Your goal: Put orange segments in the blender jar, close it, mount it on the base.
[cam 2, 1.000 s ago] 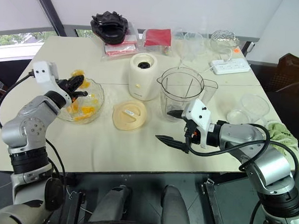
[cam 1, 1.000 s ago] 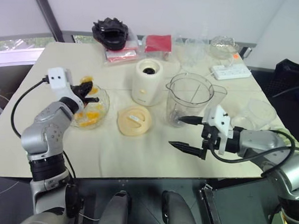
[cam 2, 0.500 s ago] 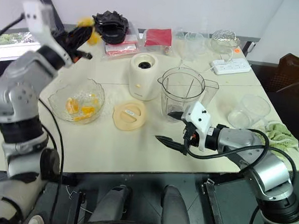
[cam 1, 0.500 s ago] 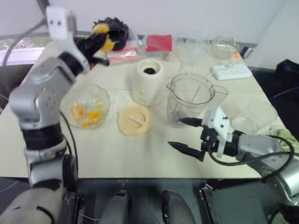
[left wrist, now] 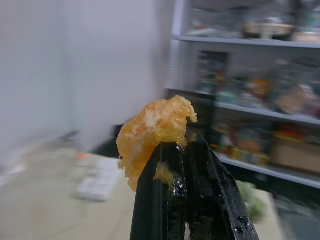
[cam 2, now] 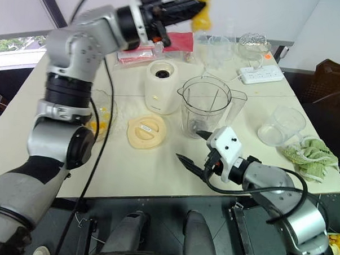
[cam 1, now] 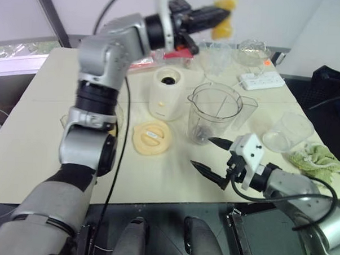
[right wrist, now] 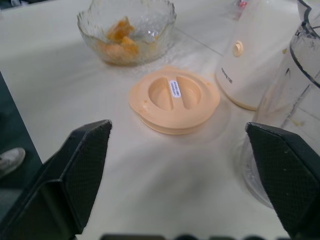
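My left gripper (cam 1: 219, 16) is raised high and points right, shut on a glossy orange segment (cam 1: 224, 25), which also shows at its fingertips in the left wrist view (left wrist: 155, 130). In the picture it hangs above the clear blender jar (cam 1: 216, 112), which stands open on the table. The cream base (cam 1: 168, 93) stands just left of the jar. More orange segments (right wrist: 120, 37) lie in a scalloped glass bowl (right wrist: 150, 20). My right gripper (cam 1: 211, 156) is open and empty, low over the table in front of the jar.
A pale-yellow lid (cam 1: 152, 137) lies flat in front of the base. Clear cups (cam 1: 218, 53), a glass bowl (cam 1: 252, 52), a red packet (cam 1: 182, 46) and a power strip (cam 1: 262, 81) line the back. A clear tub (cam 1: 287, 132) and a green cloth (cam 1: 318, 159) sit right.
My left arm has swung up and to the right from the glass bowl, carrying the orange segment. My right gripper has stayed open in about the same spot.
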